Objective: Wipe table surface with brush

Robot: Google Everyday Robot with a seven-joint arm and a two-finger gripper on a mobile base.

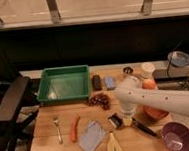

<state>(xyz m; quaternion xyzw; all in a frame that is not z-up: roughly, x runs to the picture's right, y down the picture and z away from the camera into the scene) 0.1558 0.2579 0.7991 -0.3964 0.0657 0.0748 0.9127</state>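
The gripper (123,116) is seen pointing straight down at the middle of the table surface (47,148), at the end of a white arm (166,101) that reaches in from the right. Whether it is clamped on anything cannot be told. It is set over the middle of the brush (141,127), between the handle and the far-left end, where the dark squarish head lies against the planks. From there the thin black handle is laid out towards the near right.

Just to the far left of the gripper a bunch of dark grapes (99,100) is found. To the near left a grey-blue cloth (92,136) is spread flat, and a banana (114,147) is placed near the front edge below it. Further left an orange carrot-like piece (74,128) and a fork (58,129) are laid side by side, apart from each other.

At the far left a green plastic tray (65,95) is set, with a black rectangular block (96,82) and a small blue-grey block (110,82) just to its right. An orange bowl (154,113) is partly hidden behind the arm, and a purple bowl (178,136) is placed at the near right corner. A white cup (147,69) is stood at the far edge. A dark office chair (10,105) is seen beside the table on the left.
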